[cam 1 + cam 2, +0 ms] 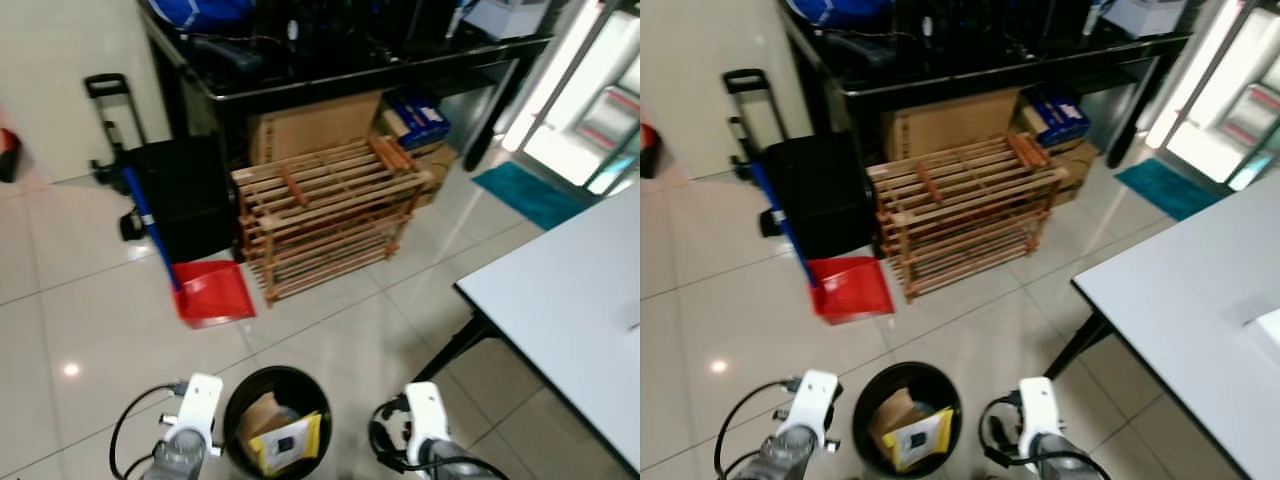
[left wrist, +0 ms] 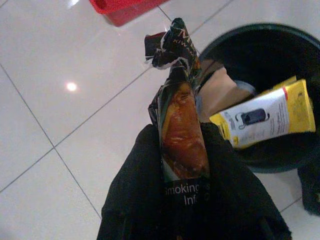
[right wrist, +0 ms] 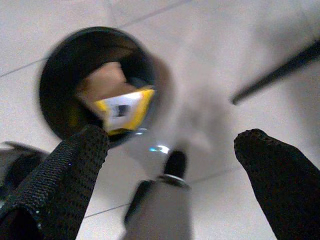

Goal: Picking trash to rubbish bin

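Observation:
A round black rubbish bin (image 1: 277, 384) stands on the tiled floor between my two arms, holding a yellow-and-white packet (image 1: 285, 442) and brown paper (image 1: 895, 410). My left gripper (image 2: 182, 165) is shut on a crumpled glossy wrapper (image 2: 177, 117) with dark print, held beside the bin's rim (image 2: 220, 37) over the floor. My right gripper (image 3: 170, 150) hangs open on the bin's other side, its two fingers (image 3: 65, 165) spread wide with nothing between them.
A red dustpan (image 1: 212, 292) with a blue handle lies ahead on the left, next to a black trolley case (image 1: 180, 195). A wooden slatted rack (image 1: 325, 215) stands in front of a black desk (image 1: 350, 70). A white table (image 1: 575, 290) with a black leg (image 1: 450, 350) is at the right.

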Motion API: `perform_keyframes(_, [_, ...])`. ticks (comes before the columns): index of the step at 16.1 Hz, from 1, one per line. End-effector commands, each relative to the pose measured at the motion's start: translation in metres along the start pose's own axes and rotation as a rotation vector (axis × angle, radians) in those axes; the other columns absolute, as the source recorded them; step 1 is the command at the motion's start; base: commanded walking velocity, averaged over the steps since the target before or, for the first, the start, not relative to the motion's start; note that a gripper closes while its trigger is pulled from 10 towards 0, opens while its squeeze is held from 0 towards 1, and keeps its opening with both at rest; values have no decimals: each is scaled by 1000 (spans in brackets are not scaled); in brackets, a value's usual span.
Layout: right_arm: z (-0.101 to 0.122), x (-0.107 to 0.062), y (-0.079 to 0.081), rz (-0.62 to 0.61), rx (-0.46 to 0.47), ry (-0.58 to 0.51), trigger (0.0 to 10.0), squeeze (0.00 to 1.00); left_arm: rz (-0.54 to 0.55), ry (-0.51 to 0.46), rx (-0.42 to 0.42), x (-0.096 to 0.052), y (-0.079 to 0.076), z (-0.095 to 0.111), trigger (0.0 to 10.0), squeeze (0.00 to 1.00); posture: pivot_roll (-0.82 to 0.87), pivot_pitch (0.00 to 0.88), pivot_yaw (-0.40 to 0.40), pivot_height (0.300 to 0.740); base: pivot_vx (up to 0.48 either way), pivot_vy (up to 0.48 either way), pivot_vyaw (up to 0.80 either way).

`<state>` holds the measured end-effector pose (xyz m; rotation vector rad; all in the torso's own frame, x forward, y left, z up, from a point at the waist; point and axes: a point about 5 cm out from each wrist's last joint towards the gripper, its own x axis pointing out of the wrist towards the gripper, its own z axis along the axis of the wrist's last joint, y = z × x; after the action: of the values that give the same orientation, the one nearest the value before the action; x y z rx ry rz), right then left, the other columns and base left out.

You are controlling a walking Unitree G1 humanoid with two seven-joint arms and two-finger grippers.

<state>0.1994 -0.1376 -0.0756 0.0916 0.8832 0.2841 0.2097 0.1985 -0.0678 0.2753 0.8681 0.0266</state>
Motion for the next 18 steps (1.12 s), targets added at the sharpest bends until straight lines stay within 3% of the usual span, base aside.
perform_keyframes(1, [5,-1,-5,32,-19,-3,10000,0,-57,-19,-35,1,-10,9,10000,0,-13,128,-96,740,0,0,0])
perform_keyframes(3, [19,0,-3,116,-23,-37,10000,0,-146,-54,-86,3,-25,25,10000,0,-36,151,-106,740,0,0,0])
perform_keyframes(8, [25,-2,6,290,-73,-61,10000,0,-271,-72,-64,-1,-55,32,10000,0,-96,205,-136,740,0,0,0])
perform_keyframes(13, [18,-7,7,358,-65,-56,10000,0,-292,-45,-61,-4,-60,19,10000,0,-116,241,-153,740,0,0,0])
perform_keyframes(18, [14,-13,5,382,-51,-59,10000,0,-237,-16,-62,-3,-50,9,10000,0,-130,271,-162,740,0,0,0])
